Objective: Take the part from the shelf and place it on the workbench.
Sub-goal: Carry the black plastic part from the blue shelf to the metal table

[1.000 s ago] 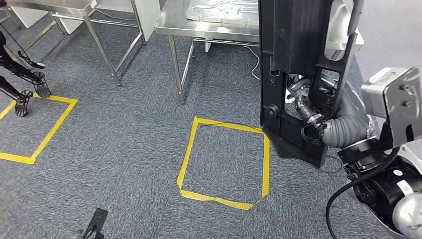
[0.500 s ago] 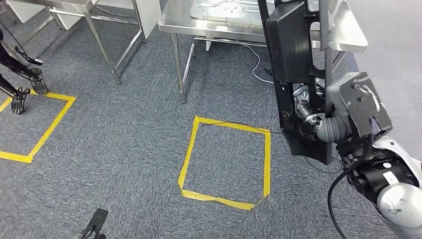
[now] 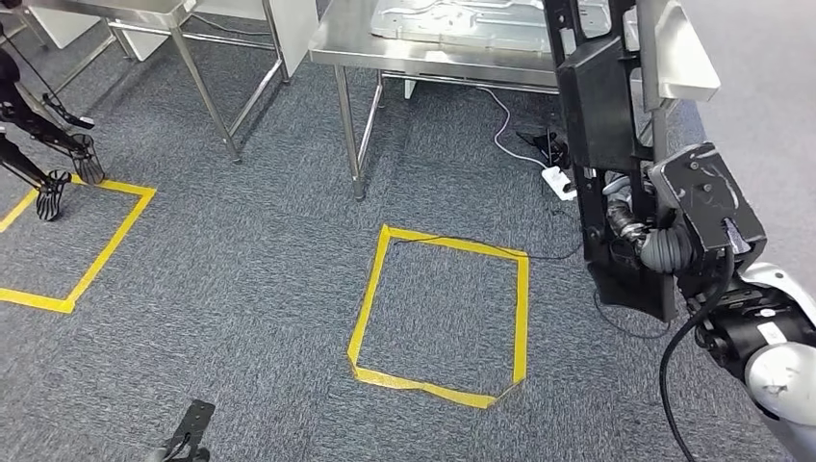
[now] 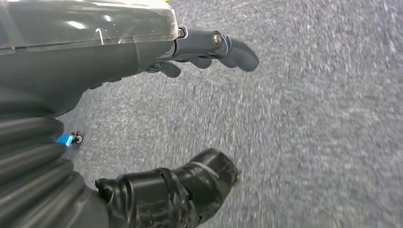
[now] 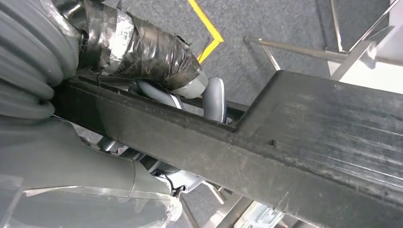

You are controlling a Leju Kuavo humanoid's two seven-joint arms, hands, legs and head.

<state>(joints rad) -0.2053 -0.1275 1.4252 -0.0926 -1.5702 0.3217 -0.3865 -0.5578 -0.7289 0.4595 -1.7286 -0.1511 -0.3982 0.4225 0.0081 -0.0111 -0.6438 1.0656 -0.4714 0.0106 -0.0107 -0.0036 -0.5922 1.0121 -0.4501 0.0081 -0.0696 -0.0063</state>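
Note:
My right hand (image 3: pixel 630 229) grips a long black plastic part (image 3: pixel 608 125), held upright at the right of the head view. In the right wrist view the taped thumb (image 5: pixel 142 50) and grey fingers (image 5: pixel 214 97) wrap around the part's black bar (image 5: pixel 294 147). The part's upper end reaches up in front of the steel workbench (image 3: pixel 351 43). My left hand (image 4: pixel 209 47) hangs over grey carpet in the left wrist view, its fingers apart and holding nothing.
A pale moulded panel (image 3: pixel 452 19) lies on the workbench. A second steel table (image 3: pixel 164 14) stands to the left. Yellow tape squares (image 3: pixel 443 318) mark the carpet. A white power strip (image 3: pixel 560 178) and cables lie under the bench. Two black jointed limbs stand far left.
The camera has shifted, and the whole scene has slid. My right hand has carried the black part farther right in the picture and turned it more edge-on.

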